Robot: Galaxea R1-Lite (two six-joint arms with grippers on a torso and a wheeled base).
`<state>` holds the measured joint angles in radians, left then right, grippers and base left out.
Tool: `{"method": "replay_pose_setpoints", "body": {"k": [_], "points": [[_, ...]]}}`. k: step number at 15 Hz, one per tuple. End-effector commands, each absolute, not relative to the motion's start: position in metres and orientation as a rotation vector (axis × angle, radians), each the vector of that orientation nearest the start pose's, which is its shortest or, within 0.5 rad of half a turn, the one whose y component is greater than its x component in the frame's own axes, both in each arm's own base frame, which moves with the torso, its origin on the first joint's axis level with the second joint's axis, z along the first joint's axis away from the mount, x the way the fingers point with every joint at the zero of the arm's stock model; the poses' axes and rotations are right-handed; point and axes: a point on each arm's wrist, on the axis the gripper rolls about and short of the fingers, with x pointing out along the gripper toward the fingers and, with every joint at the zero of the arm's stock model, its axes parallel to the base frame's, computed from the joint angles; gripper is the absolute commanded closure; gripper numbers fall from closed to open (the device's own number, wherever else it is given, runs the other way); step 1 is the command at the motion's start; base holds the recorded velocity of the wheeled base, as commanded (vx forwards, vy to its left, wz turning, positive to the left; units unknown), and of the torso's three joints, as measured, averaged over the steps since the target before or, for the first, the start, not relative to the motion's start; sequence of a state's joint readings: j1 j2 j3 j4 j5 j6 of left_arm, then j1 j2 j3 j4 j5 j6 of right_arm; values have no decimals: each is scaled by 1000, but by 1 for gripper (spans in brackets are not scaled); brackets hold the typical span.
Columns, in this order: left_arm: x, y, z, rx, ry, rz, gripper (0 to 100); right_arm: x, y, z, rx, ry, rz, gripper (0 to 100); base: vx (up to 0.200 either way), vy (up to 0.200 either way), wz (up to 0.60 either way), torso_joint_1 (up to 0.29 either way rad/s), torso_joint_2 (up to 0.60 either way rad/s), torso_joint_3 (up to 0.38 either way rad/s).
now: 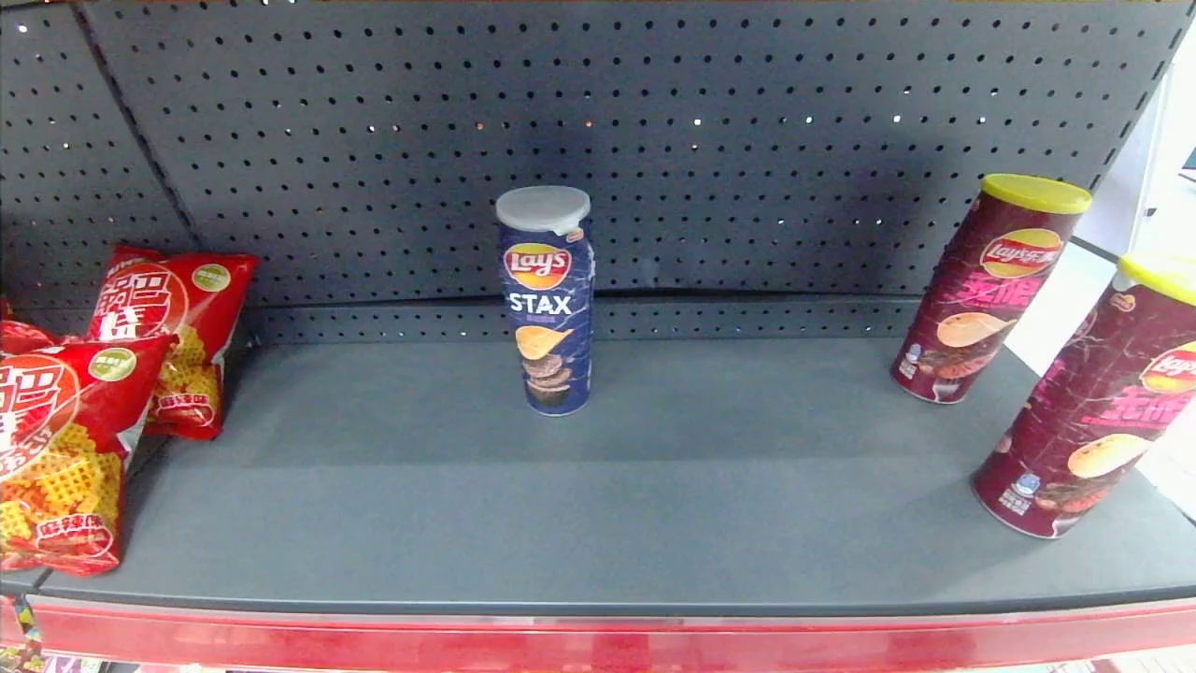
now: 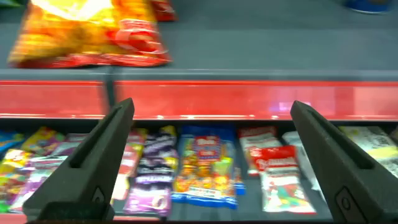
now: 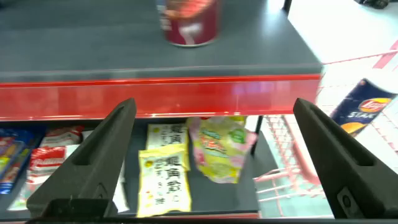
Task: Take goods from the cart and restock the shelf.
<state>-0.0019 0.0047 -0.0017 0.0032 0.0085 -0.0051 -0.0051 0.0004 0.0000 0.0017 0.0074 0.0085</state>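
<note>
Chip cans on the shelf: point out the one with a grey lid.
The blue can, standing alone in the middle of the shelf. Its lid is grey; the rear maroon can and front maroon can at the right end have yellow lids.

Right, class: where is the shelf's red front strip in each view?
Head view: the red strip runs along the bottom.
Left wrist view: the strip crosses the middle, in front of the snack bag.
Right wrist view: the strip crosses the middle, in front of the maroon can.
Shared landmark: the grey shelf board behind it.
</note>
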Motion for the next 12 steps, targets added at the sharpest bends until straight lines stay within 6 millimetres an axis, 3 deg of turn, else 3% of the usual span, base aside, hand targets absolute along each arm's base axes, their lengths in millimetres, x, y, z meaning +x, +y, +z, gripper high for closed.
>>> {"method": "replay_pose_setpoints", "body": {"k": [1, 12], "points": [[-22, 0, 76, -6, 8, 8, 0, -23, 0, 75, 9, 3, 3, 0, 0, -200, 0, 12, 7, 7], [-22, 0, 76, -6, 8, 8, 0, -23, 0, 75, 9, 3, 3, 0, 0, -200, 0, 3, 3, 0]]}}
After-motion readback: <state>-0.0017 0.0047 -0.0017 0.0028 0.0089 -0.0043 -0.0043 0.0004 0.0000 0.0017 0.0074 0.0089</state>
